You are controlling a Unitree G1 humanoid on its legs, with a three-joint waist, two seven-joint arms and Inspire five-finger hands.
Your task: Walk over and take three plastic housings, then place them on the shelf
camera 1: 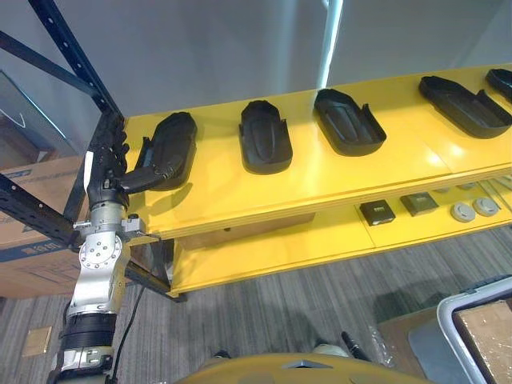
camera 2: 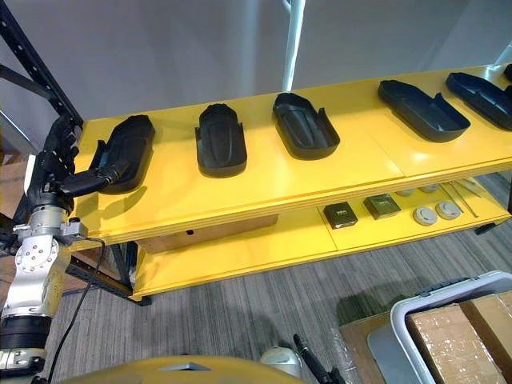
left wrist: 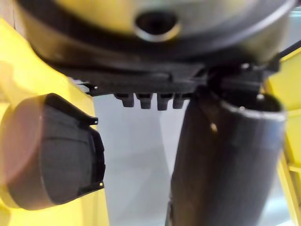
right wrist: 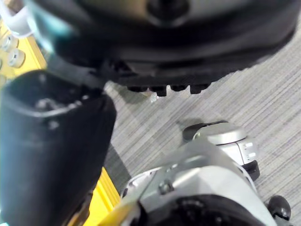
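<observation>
Several housings (camera 1: pixel 266 138) (gaps between) along shelf (camera 1: pixel 320 180)

Five black plastic housings (camera 1: pixel 266 136) lying flat, spaced row along yellow shelf (camera 1: pixel 320 184); leftmost housing (camera 1: pixel 174 146) near left edge.

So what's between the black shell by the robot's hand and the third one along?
Another black housing lies on the top shelf between the leftmost housing and the third housing, as both eye views show.
</observation>
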